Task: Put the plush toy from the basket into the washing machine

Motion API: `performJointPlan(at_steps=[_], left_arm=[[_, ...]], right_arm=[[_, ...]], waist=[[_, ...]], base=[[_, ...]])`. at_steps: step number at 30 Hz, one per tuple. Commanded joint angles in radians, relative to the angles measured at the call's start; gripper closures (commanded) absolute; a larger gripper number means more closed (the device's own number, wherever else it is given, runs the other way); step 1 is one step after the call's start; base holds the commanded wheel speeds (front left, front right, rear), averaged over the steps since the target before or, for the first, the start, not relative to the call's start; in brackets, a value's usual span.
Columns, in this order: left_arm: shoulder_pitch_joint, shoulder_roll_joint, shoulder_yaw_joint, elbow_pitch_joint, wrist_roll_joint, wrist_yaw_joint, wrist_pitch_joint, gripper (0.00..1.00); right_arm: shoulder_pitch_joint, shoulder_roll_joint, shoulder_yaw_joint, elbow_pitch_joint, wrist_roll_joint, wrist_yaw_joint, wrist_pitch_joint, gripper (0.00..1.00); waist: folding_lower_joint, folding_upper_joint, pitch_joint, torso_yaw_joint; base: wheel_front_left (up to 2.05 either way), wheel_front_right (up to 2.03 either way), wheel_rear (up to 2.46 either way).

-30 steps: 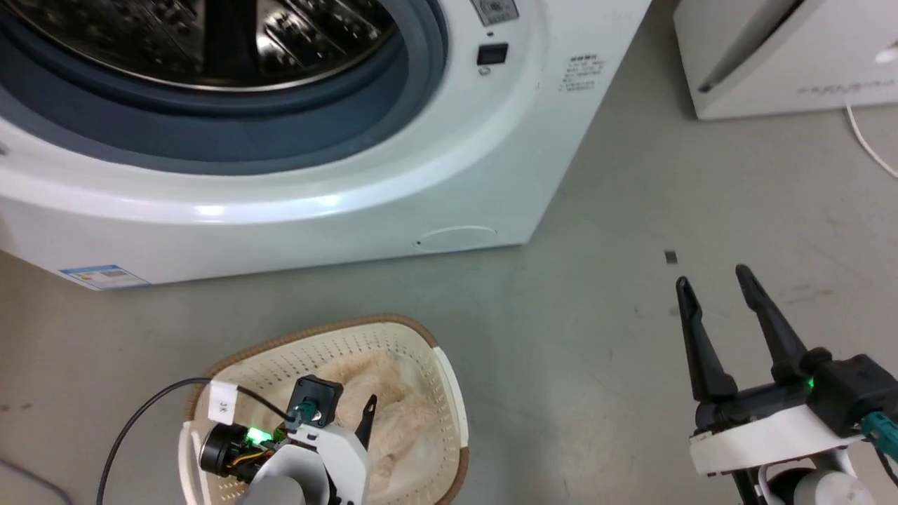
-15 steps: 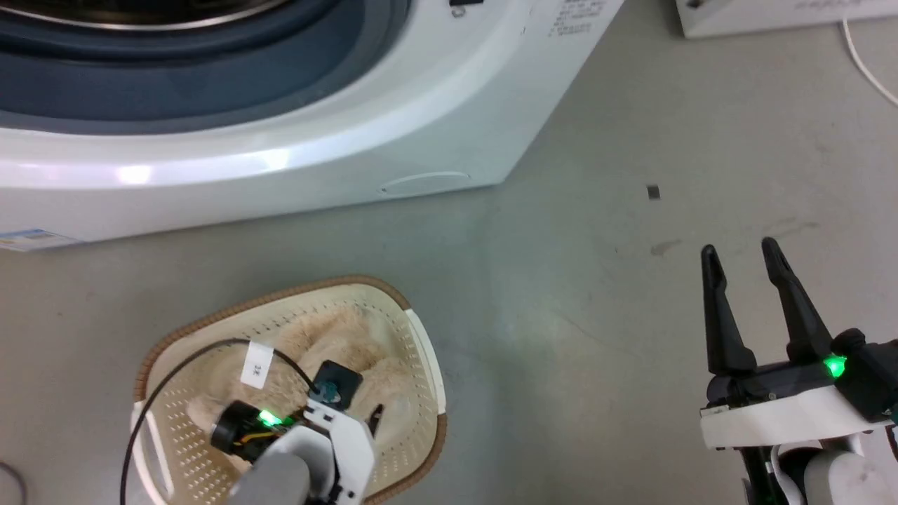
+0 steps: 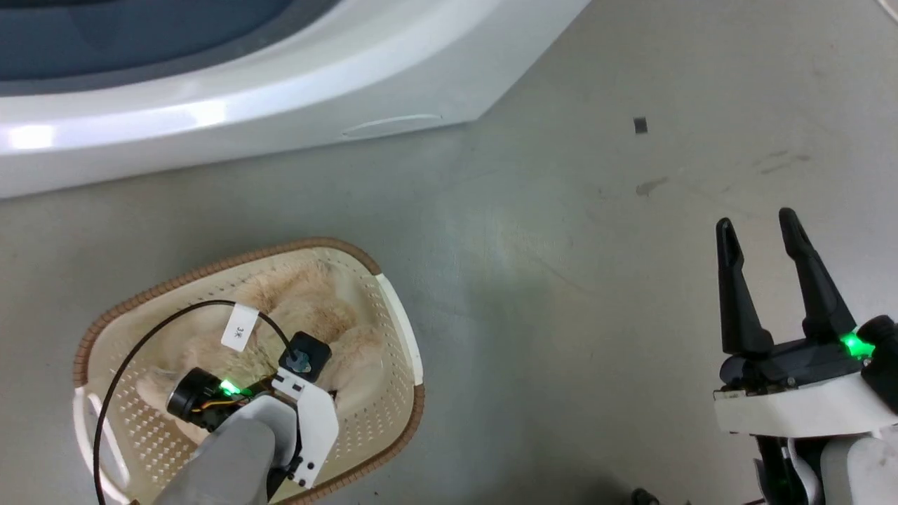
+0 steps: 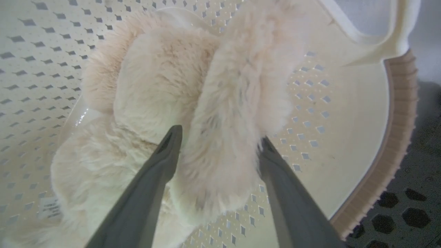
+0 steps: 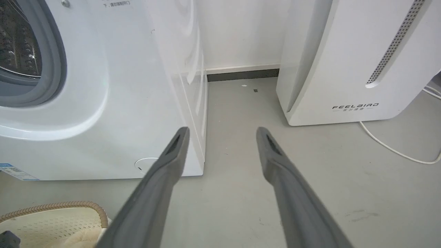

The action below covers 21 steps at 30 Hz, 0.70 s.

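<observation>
The cream basket (image 3: 231,263) with a brown rim stands on the floor at the lower left of the head view, in front of the white washing machine (image 3: 280,105). The beige plush toy (image 3: 309,308) lies inside it. My left gripper (image 4: 220,136) is down in the basket and open, its two fingers straddling a thick furry fold of the plush toy (image 4: 227,103) without squeezing it. My right gripper (image 3: 755,219) hovers open and empty over bare floor at the right. The right wrist view shows the washing machine (image 5: 120,103) with its grey door seal (image 5: 51,51).
A white appliance marked FEELBIRD (image 5: 344,62) stands right of the washer, with a gap of grey floor between them. A white cable (image 5: 389,148) trails on the floor beside it. A black cable (image 3: 140,344) loops from my left wrist over the basket.
The head camera has tilted down, so the washer slid partly up out of the picture. My left gripper has sunk deeper into the basket around the plush toy. The right gripper stays open.
</observation>
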State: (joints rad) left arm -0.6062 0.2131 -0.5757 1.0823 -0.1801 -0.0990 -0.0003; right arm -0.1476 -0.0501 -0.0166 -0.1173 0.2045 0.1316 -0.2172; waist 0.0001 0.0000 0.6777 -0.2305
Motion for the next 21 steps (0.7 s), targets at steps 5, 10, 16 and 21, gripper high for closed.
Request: performJointPlan(at_steps=[5,10,16,21], left_arm=[[-0.073,0.02,-0.042,0.079,-0.018,0.024,-0.026,0.0],[-0.112,0.025,-0.071,0.133,-0.034,0.03,-0.04,0.68],[-0.137,0.028,-0.095,0.198,-0.069,0.023,-0.06,1.0],[-0.105,0.018,-0.09,0.204,-0.09,0.029,-0.099,1.0]], right_arm=[[-0.038,0.0,0.003,-0.014,0.016,-0.001,-0.021,0.0],[-0.049,0.0,0.01,-0.016,0.021,-0.001,-0.031,0.0],[-0.066,0.0,0.014,-0.014,0.025,-0.001,-0.044,0.0],[-0.067,0.0,0.009,0.002,0.022,-0.001,-0.045,0.0]], waist=[[-0.0001,0.0,0.075,-0.017],[-0.0001,0.0,0.117,-0.021],[-0.0001,0.0,0.135,-0.024],[-0.0001,0.0,0.068,-0.013]], base=[[0.0,0.0,0.0],[0.0,0.0,0.0],[0.0,0.0,0.0],[0.0,0.0,0.0]])
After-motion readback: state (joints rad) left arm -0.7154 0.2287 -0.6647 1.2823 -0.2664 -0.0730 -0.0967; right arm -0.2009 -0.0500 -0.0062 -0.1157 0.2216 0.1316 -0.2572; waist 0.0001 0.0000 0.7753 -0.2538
